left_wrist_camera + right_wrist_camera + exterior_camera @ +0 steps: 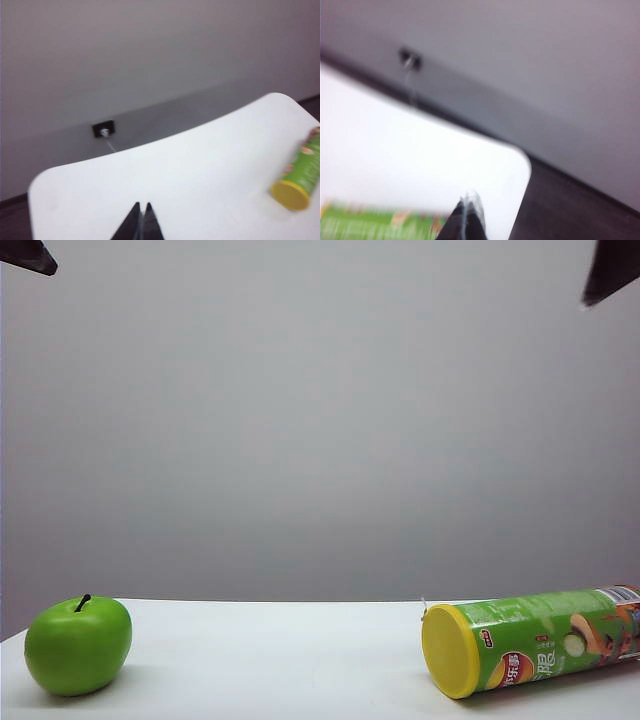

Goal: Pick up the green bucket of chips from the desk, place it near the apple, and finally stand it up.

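Observation:
The green bucket of chips (540, 640) lies on its side at the right of the white desk (280, 660), its yellow lid facing left. The shiny green apple (78, 644) sits at the desk's left end. My left gripper (141, 205) is shut and empty, high over the desk, with the bucket of chips (302, 175) off to one side. My right gripper (468, 199) is also shut and empty, above the blurred bucket of chips (375, 222) near a rounded desk corner. In the exterior view only dark arm tips show at the top left (28, 255) and top right (610, 268) corners.
A grey wall rises behind the desk. A small dark wall socket (103, 130) with a thin cable sits low on the wall. Dark floor (560, 205) lies past the desk's rounded corner.

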Robot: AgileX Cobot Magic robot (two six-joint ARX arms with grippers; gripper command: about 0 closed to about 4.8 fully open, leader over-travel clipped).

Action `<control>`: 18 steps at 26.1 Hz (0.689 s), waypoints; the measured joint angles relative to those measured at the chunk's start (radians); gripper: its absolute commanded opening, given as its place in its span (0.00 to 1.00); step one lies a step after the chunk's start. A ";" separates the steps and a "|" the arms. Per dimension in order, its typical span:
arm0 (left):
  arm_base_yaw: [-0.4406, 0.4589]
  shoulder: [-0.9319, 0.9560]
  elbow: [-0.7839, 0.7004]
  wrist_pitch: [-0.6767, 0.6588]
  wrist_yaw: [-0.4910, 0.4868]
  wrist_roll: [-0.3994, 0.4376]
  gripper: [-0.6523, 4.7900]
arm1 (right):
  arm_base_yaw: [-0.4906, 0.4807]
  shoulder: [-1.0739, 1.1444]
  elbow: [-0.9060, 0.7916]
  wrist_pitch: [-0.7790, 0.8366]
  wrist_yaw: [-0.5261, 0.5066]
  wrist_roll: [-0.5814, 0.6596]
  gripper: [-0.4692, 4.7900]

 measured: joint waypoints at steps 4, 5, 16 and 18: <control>0.000 0.002 0.000 -0.006 0.025 0.006 0.11 | -0.016 0.149 0.162 -0.137 -0.134 -0.215 0.09; 0.000 0.002 0.000 -0.006 0.027 0.012 0.11 | -0.016 0.177 0.180 -0.163 -0.171 -0.254 0.09; -0.001 0.009 0.000 -0.006 0.067 0.048 0.11 | -0.013 0.475 0.195 -0.539 -0.133 -0.850 0.33; -0.001 0.013 0.000 -0.004 0.067 0.057 0.11 | -0.014 0.498 0.195 -0.550 -0.087 -0.949 0.62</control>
